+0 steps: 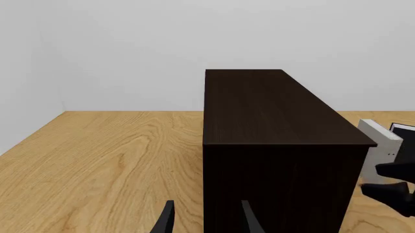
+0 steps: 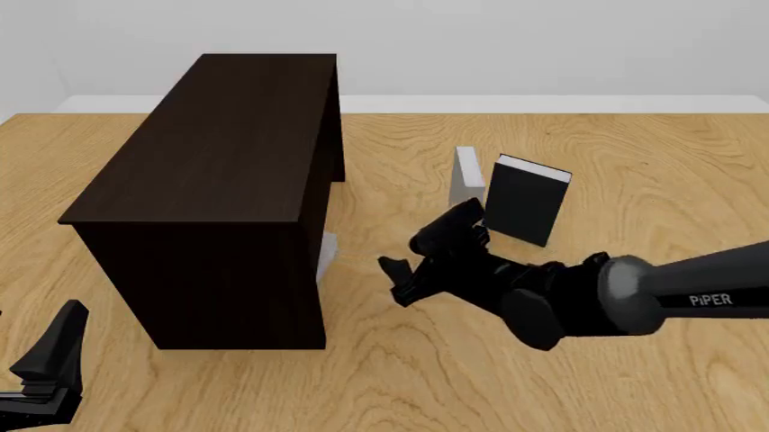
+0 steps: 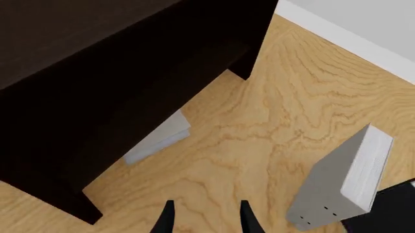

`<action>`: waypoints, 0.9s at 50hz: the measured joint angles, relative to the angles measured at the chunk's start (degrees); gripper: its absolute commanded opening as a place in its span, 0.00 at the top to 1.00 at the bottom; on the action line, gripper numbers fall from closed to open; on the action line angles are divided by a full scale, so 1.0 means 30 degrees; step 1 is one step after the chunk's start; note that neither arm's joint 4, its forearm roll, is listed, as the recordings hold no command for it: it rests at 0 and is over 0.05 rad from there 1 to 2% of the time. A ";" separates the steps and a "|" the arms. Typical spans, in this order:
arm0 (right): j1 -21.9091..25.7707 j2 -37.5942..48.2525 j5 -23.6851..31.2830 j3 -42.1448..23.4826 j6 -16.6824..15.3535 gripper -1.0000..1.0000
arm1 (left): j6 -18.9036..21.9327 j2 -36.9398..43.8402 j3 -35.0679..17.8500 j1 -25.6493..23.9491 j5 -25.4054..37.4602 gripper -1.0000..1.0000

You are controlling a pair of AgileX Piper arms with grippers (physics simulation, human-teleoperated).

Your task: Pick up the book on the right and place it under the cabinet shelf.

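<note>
**Left wrist view.** The left claw (image 1: 207, 203) has its fingers apart and grips nothing. The dark cabinet (image 1: 272, 111) stands just ahead of it on the wooden surface (image 1: 97, 160). Past the cabinet's far side show an upright grey book (image 1: 379, 141), a black book (image 1: 405, 133) and part of the right claw (image 1: 388, 180).

**Front view.** The cabinet (image 2: 216, 144) stands left of centre. The book (image 2: 327, 252) lies low in the cabinet's open side, and only a pale sliver of it shows. The right claw (image 2: 409, 252) is at 3 o'clock from that sliver, near it but not touching, with its fingers spread and empty. The upright grey book (image 2: 466, 180) is at 1 o'clock from the right claw, with the black book (image 2: 525, 202) just beside it. The left claw (image 2: 54, 355) sits at 7 o'clock from the cabinet.

**Right wrist view.** The right claw (image 3: 206, 206) is wide, with bare surface between its fingers. The book (image 3: 159, 138) lies flat under the cabinet (image 3: 97, 73), one corner sticking out. The upright grey book (image 3: 337, 184) stands well apart from it, and the black book (image 3: 382, 213) is at its side.
</note>
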 measured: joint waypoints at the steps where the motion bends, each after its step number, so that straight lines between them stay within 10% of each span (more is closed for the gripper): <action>1: -0.0009 -0.0150 0.0028 0.0118 -0.0013 0.00 | 0.0000 0.0000 0.0000 0.0000 0.0000 0.00; 45: -0.0134 -0.8562 0.3449 0.3256 -0.1926 0.00 | 0.0000 0.0000 0.0000 0.0000 0.0000 0.00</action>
